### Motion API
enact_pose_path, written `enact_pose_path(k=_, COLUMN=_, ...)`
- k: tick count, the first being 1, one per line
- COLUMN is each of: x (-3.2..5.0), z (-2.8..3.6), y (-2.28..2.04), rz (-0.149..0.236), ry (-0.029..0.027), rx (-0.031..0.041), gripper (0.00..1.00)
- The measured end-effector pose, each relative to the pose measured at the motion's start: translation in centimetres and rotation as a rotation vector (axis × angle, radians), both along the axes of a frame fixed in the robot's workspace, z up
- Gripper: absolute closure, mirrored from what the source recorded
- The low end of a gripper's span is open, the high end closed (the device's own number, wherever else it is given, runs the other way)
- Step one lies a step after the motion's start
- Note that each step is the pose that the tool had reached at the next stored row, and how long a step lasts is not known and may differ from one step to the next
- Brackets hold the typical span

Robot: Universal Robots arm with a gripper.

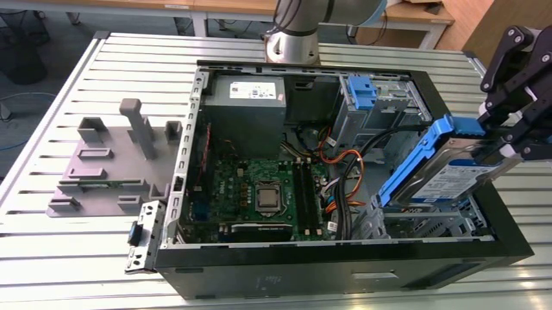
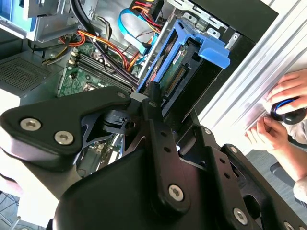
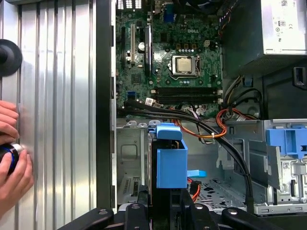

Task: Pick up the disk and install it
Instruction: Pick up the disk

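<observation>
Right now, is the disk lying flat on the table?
No, the hand holds the disk tilted in the air over the open computer case.

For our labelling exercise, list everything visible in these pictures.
Slatted metal table: one, silver, under case.
Open computer case: one, black, on table.
Circuit motherboard: one, green, inside case.
Metal power supply box: one, grey, inside case.
Bare plastic bracket: one, blue, inside case.
Plastic fixture: one, grey, table, exterior view's left.
Rectangular silver disk in blue carrier: one, tilted over case.
Person's hands: two, at table edge.
Robot arm: one, silver-grey, behind case.
Gripper: one, black, shut on disk.
</observation>
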State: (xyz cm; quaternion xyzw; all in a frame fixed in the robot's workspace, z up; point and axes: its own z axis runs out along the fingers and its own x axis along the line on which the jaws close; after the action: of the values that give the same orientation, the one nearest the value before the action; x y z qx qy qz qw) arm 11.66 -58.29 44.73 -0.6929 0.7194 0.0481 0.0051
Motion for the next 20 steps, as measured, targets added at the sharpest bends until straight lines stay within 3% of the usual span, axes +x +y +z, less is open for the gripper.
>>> enact_pose_path(k=10, x=0.01, z=-0.30, y=0.00, rz=-0.001, ry=0.0000, rx=-0.0001, gripper=0.65)
enact_pose_path(k=20, x=0.01, z=-1.57, y=0.00, rz=-0.002, ry=0.0000, rx=0.0000, gripper=0.65)
